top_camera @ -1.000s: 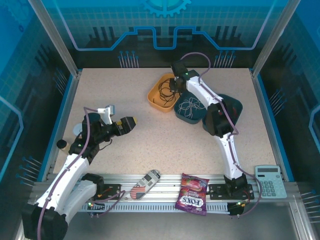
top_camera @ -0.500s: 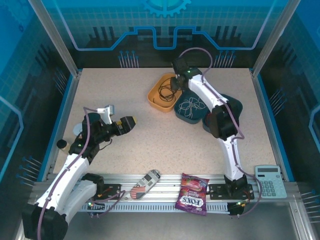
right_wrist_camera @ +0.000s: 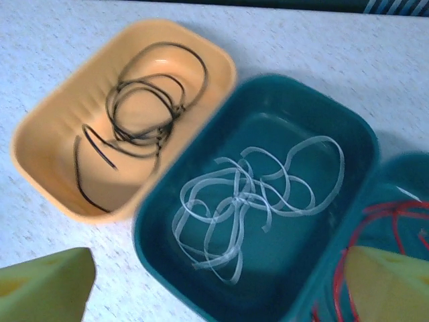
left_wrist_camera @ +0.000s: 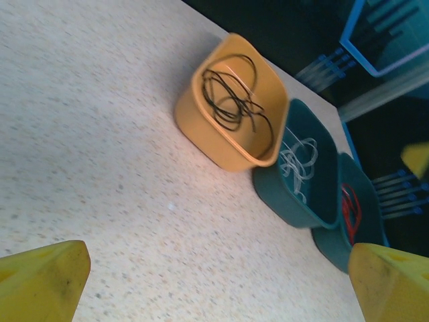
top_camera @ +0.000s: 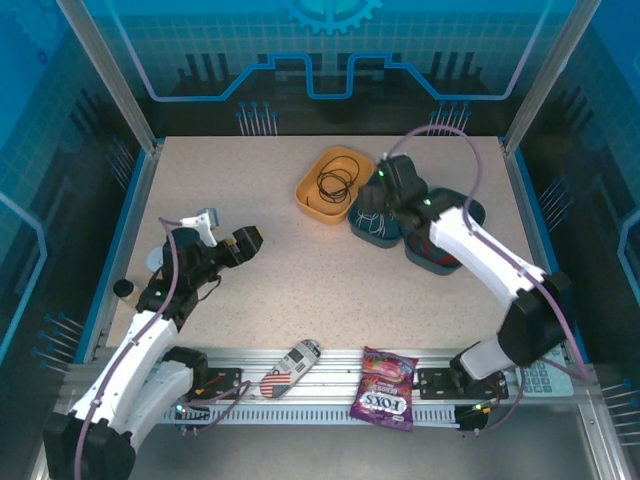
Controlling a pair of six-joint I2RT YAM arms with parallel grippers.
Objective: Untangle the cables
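Black cable in smooth orange tub; white cable in teal tub at its four o'clock. Both jaws wide.

It was a robot lab cell: a speckled bench fenced by aluminium posts and blue panels, arms bolted on a rail.

White arms with black joints, lilac hoses, yellow tool fingers.
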